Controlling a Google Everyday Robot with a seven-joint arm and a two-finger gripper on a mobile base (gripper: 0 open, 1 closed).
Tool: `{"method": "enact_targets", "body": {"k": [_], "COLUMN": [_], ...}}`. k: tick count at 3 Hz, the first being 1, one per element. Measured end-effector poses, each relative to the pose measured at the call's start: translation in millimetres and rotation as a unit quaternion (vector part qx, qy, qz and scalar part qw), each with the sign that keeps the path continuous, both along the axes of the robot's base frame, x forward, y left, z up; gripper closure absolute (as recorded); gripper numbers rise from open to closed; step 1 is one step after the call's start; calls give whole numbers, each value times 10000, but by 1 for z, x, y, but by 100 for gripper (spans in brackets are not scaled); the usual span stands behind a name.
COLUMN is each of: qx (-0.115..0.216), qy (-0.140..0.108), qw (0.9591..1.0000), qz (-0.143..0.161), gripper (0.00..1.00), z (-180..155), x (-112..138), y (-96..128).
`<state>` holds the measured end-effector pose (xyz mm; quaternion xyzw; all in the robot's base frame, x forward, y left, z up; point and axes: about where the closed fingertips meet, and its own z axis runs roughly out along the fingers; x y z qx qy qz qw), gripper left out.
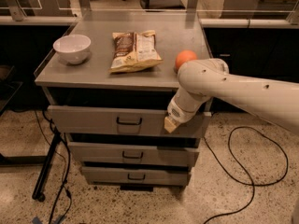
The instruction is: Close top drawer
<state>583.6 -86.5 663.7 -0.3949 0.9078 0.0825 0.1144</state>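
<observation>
Speckled flooring is seen beneath a grey metal cabinet, whose counter (93,73) carries three things: one white bowl (71,48) at the left, one crinkled snack bag (134,50) in the middle, and one orange (185,59) at the right, partly hidden by the arm.

Three drawers are counted below the counter, each fitted with one small dark loop handle. The top drawer (84,119), the widest, is pulled out, and a dark gap is shown between its front panel and the counter edge. The middle drawer (98,152) and the bottom drawer (105,174) are set beneath it.

One cream-coloured arm is extended from the right. The gripper (169,125) is placed against the top drawer's front panel, to the right of its handle (129,121). The fingers are seen slightly open, with nothing held.

One black cable (252,171) is looped on the floor at the right.
</observation>
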Motion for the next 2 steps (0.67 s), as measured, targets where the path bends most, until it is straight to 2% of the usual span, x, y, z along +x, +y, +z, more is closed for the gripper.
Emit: {"method": "enact_targets", "body": {"k": [2], "qx": [0], "qy": [0], "qw": [10000], "qz": [0], "gripper": [36], "z": [0], "x": [0], "y": [0]}}
